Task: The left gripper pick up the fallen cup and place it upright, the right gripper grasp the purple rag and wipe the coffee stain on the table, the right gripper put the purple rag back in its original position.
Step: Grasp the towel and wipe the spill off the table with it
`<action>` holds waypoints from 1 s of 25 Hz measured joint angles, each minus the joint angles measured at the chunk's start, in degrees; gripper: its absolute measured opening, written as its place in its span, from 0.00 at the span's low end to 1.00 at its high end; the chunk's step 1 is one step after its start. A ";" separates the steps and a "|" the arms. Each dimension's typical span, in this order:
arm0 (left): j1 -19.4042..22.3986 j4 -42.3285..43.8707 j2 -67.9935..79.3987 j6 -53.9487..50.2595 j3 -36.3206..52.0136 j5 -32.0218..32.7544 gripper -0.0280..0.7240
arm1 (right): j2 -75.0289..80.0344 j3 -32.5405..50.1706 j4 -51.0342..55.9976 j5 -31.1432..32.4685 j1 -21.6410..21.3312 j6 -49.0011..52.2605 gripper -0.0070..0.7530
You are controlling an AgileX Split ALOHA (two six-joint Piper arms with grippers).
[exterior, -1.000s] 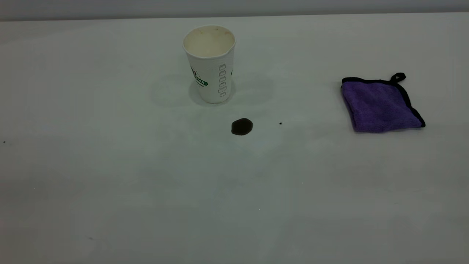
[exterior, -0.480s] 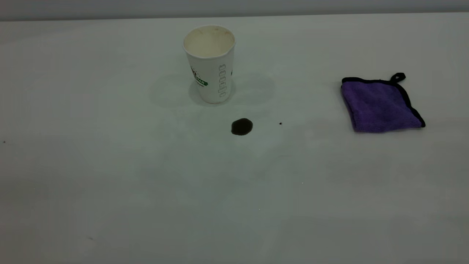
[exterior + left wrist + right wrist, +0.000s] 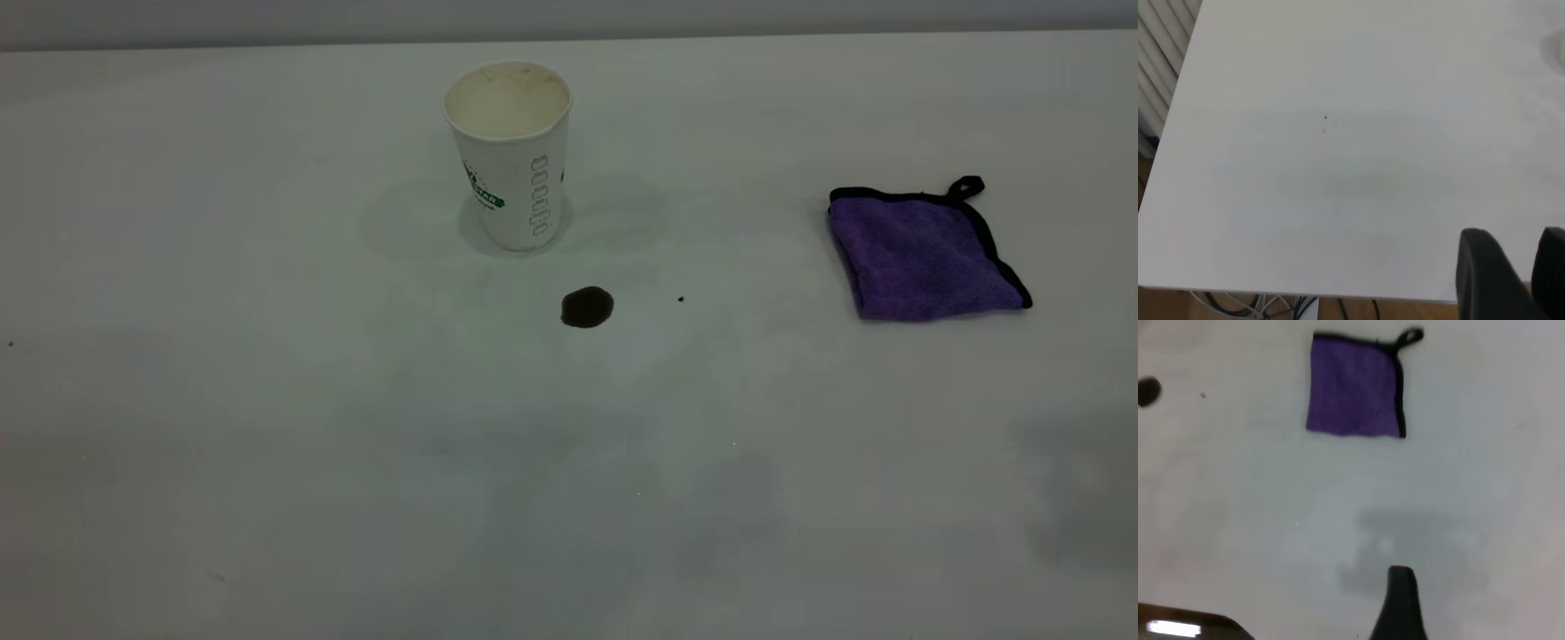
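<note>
The cup [image 3: 509, 153] stands upright on the counter [image 3: 267, 400], the coffee stain [image 3: 587, 307] just in front of it and the purple rag [image 3: 925, 256] well off to the right. The left gripper [image 3: 1511, 267] hovers over bare counter near its edge, fingers [image 3: 1481, 273] parted and empty. Whether the right gripper [image 3: 1400, 600], above the counter short of the rag, is released or clenched cannot be told.

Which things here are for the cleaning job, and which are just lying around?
For the job:
cup, standing upright
purple rag, lying flat
coffee stain
table

Just lying around:
tiny black speck, beside the stain
</note>
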 joint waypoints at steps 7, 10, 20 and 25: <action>0.00 0.00 0.00 0.02 0.00 0.02 0.36 | 26.19 -9.36 0.71 -5.62 0.00 -3.97 0.90; 0.00 0.00 0.00 0.02 0.00 0.02 0.36 | 34.63 -12.17 1.99 -8.56 0.86 -4.91 0.90; 0.00 0.00 0.00 0.02 0.00 0.02 0.36 | 57.76 -20.79 2.77 -18.15 4.09 -5.37 0.88; 0.00 0.00 0.00 0.02 0.00 0.07 0.36 | 63.87 -24.25 2.77 -19.77 4.09 -5.37 0.85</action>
